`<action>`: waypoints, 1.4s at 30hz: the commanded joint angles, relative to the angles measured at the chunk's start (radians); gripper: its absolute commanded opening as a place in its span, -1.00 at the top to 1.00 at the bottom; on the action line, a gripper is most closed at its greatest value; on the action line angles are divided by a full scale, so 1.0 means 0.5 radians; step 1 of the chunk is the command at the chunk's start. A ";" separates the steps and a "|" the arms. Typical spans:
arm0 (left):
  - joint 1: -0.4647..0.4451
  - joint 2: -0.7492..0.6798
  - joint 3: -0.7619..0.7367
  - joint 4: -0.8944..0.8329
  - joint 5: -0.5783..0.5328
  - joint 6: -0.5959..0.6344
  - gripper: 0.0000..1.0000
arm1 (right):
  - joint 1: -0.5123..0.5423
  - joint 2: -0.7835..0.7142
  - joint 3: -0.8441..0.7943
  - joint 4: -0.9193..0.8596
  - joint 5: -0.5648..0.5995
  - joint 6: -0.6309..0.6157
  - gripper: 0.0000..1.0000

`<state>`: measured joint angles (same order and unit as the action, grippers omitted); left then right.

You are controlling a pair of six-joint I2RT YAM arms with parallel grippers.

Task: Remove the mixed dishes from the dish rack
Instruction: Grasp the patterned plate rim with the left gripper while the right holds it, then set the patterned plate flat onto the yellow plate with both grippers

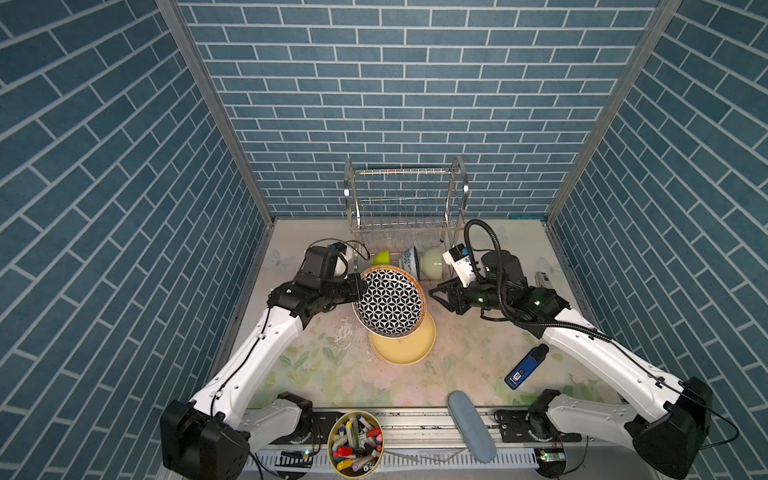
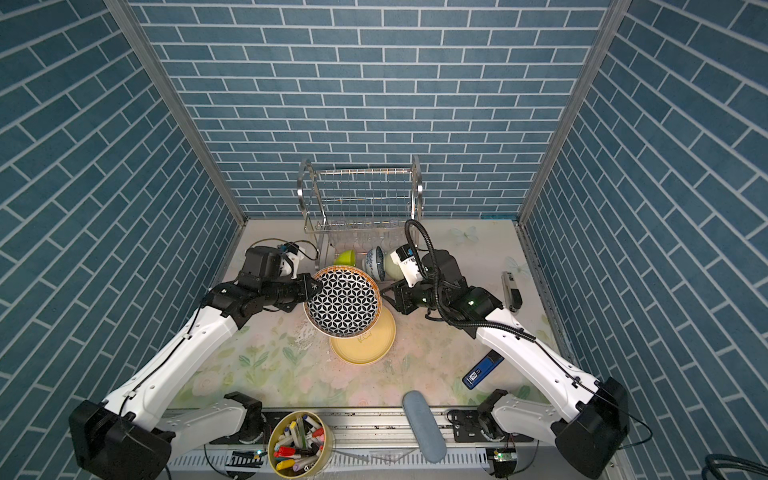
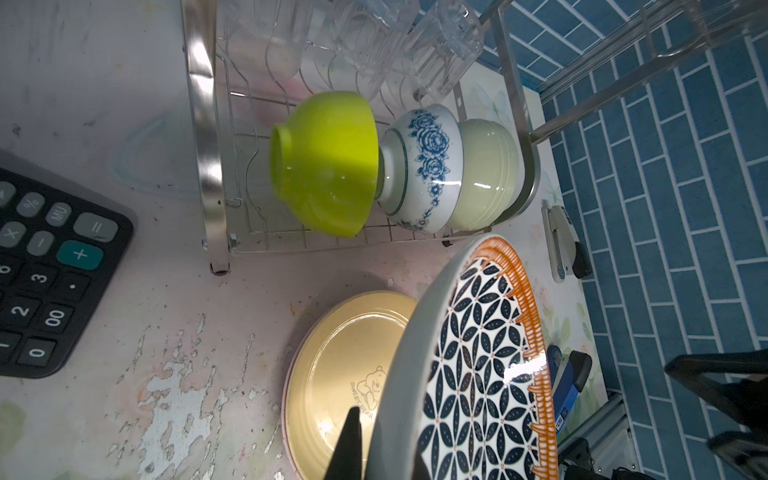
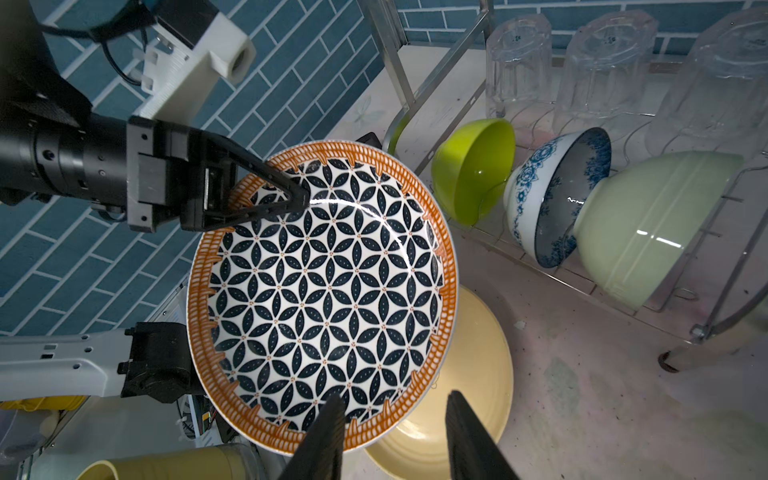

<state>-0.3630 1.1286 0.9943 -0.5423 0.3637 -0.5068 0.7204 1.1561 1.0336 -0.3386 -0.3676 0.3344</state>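
My left gripper (image 1: 360,286) (image 3: 374,453) is shut on the left rim of the star-patterned plate (image 1: 390,303) (image 4: 324,291), holding it tilted above the yellow plate (image 1: 405,349) (image 3: 345,357) on the table. My right gripper (image 1: 434,293) (image 4: 395,432) stands open close to the patterned plate's right rim, gripping nothing. The dish rack (image 1: 405,199) (image 2: 359,199) stands at the back. Its lower tier holds the lime bowl (image 3: 324,162), the blue-on-white bowl (image 3: 424,166) and the pale-green bowl (image 3: 486,174) on their sides, with three upturned tumblers (image 4: 606,62) behind them.
A calculator (image 3: 45,266) lies left of the rack, a stapler (image 1: 544,278) to its right. A blue device (image 1: 525,365) and a grey-blue case (image 1: 471,426) lie at the front right. A tub of markers (image 1: 355,440) stands at the front edge.
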 commanded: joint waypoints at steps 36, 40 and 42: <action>-0.343 0.131 -0.892 1.334 -0.194 -0.516 1.00 | -0.005 0.095 -0.126 -0.237 0.100 -0.009 0.22; -0.352 0.182 -0.917 1.408 -0.191 -0.538 1.00 | -0.008 0.116 -0.122 -0.238 0.097 -0.009 0.23; -0.363 0.216 -0.927 1.439 -0.185 -0.540 1.00 | -0.005 0.128 -0.118 -0.234 0.094 -0.011 0.23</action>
<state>-0.5331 1.2327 0.5255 0.0414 0.2466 -0.7441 0.7197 1.2087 0.9779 -0.4419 -0.3298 0.3576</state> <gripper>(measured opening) 0.136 0.388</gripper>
